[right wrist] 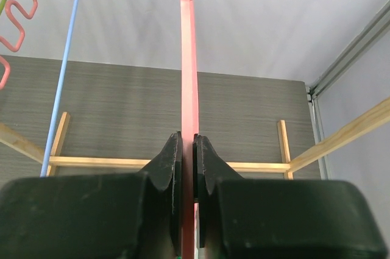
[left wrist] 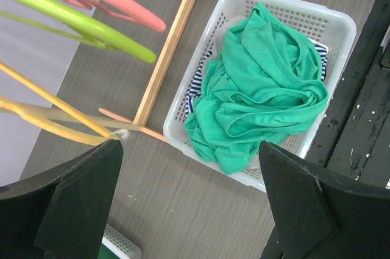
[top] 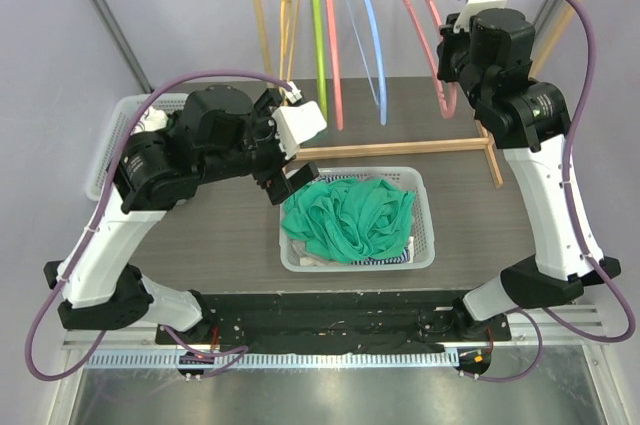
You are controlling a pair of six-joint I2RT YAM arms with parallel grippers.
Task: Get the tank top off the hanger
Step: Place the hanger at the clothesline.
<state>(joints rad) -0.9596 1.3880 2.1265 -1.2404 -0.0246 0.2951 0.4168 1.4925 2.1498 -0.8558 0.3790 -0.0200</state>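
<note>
- Nearest to me, just past the arm bases, a white basket point(top: 424, 245) sits on the table; I place everything else from it.
- The green tank top point(top: 350, 215) lies heaped inside that basket, bunched in loose folds over a blue-and-white striped garment point(left wrist: 198, 85) that shows only at the edges. No hanger is in it.
- Over the basket's far left corner hangs the left gripper point(top: 292, 183). Its 2 jaws are spread wide with nothing between them, and its own camera looks down on the heap.
- The cloth looks thin, light and floppy. I expect it to sag and slide rather than hold a shape, and rough handling should not hurt it.
- For a fresh hold, a raised fold or the hemmed edge of an armhole seems the best spot. A shallow pinch there would leave the striped piece below alone.
- Beyond the basket stands a wooden rack point(top: 400, 148). Behind the basket's left half it carries 4 bare hangers: yellow point(top: 290, 25), green point(top: 319, 45), pink point(top: 333, 65) and blue point(top: 368, 45).
- Farthest off, beyond the basket's right end, the right gripper point(right wrist: 187, 144) is clamped narrow on another pink hanger point(right wrist: 187, 58), which runs edge-on between its jaws.
- That hanger looks bare to me, though its lower part is hidden behind the fingers, so I can't be sure.
- Going by how things lie, the top is already off its hanger.
</note>
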